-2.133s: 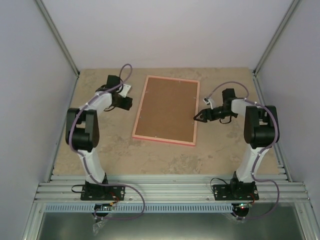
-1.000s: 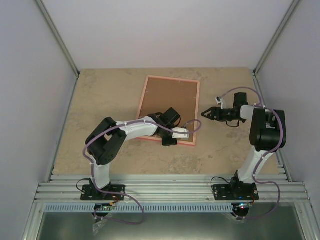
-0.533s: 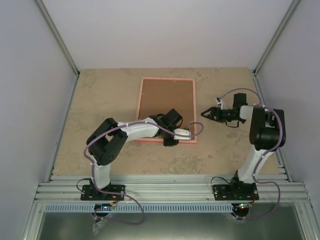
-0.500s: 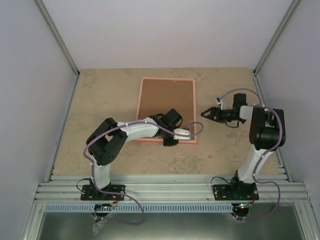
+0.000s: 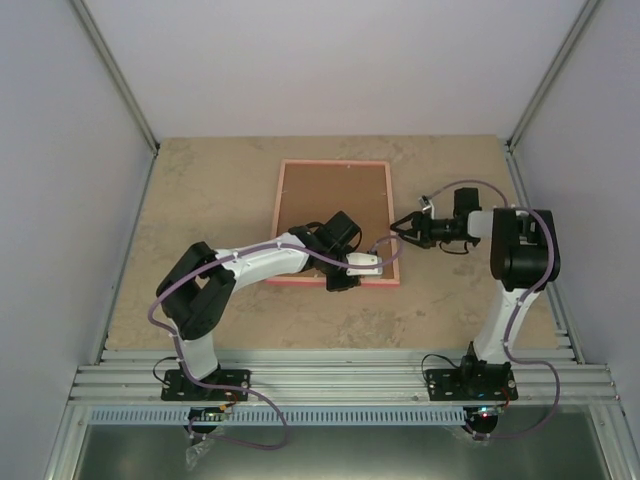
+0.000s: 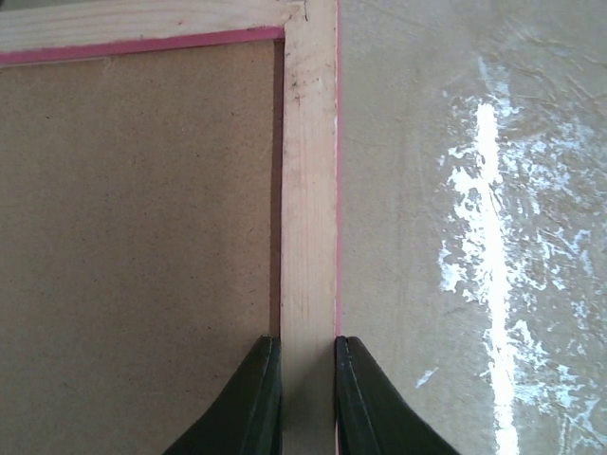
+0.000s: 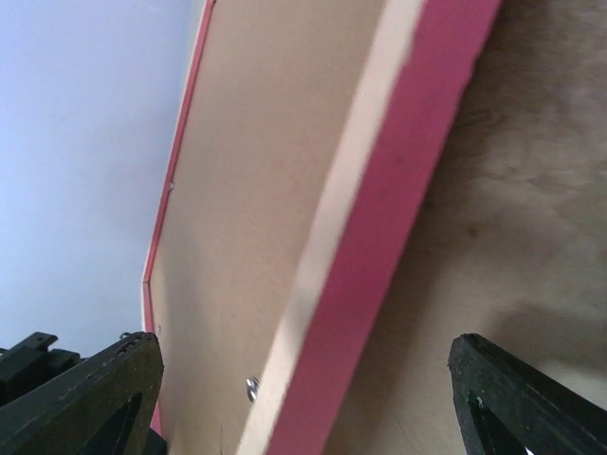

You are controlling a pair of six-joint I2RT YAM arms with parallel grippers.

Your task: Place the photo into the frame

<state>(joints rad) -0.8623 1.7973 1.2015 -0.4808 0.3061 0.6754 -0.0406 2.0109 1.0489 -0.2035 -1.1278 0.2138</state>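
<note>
Left gripper (image 6: pixel 305 349) jaws pinch the near rail of the frame (image 5: pixel 335 163), one finger on the inner side by the brown backing board (image 5: pixel 335 205), the other outside; right gripper (image 5: pixel 399 228) jaws spread wide at the frame's right rail, contact cannot be told; frame lies flat, back up, mid-table (image 5: pixel 210 190); photo not visible.
</note>
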